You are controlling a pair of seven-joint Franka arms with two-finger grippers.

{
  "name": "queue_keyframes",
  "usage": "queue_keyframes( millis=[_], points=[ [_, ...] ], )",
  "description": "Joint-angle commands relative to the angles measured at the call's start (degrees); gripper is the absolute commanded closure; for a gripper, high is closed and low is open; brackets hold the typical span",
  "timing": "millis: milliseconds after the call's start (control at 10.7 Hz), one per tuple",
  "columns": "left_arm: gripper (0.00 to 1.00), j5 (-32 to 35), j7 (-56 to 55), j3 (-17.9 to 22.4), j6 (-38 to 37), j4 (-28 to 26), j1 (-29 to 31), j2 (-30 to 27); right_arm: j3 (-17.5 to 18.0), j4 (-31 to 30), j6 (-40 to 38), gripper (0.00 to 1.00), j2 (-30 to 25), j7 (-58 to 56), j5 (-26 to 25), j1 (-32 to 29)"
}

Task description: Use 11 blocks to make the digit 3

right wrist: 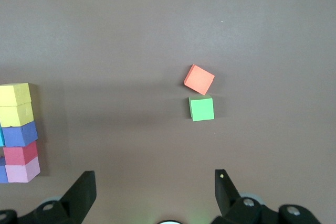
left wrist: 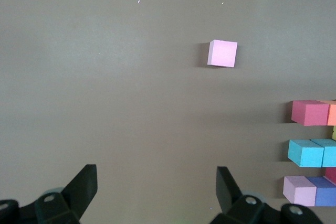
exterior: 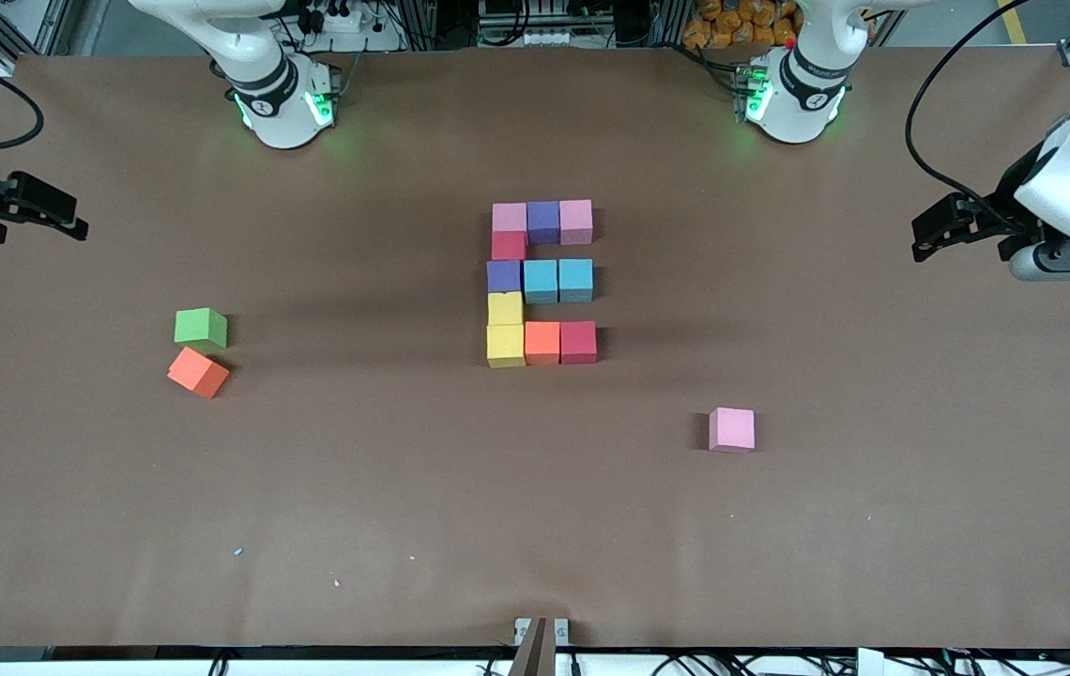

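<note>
Front view | eleven matte foam cubes, the blocks, form the digit 3 at the brown worktop centre, touching so bars join one spine | spare pink cube at 4 o'clock, green cube and orange cube at 9 | left tool, right tool wait apart, empty, over worktop ends | no readable writing.

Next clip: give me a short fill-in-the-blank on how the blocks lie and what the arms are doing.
1. The figure of touching blocks has ____ short bars joined by one spine.
2. The loose orange block lies beside a ____ block, toward the right arm's end of the table.
3. The stray block lying alone, nearer the front camera than the figure, is ____.
4. The left gripper and right gripper both wait with fingers ____.

Missing words: three; green; pink; open
</note>
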Motion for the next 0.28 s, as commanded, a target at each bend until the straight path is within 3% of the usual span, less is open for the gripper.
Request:
queue_keyframes(
  millis=[0, 187],
  points=[
    [0.0, 0.76, 1.15, 0.39, -0.37, 1.55, -0.21, 0.68, 0.42, -1.41, -0.11, 0.0, -1.56, 0.83, -0.27, -0.65],
    [0.0, 0.94, 0.45, 0.39, -0.54, 3.39, -0.3, 0.77, 0.42, -1.41, -0.11, 0.0, -1.56, 0.83, -0.27, -0.57]
  ],
)
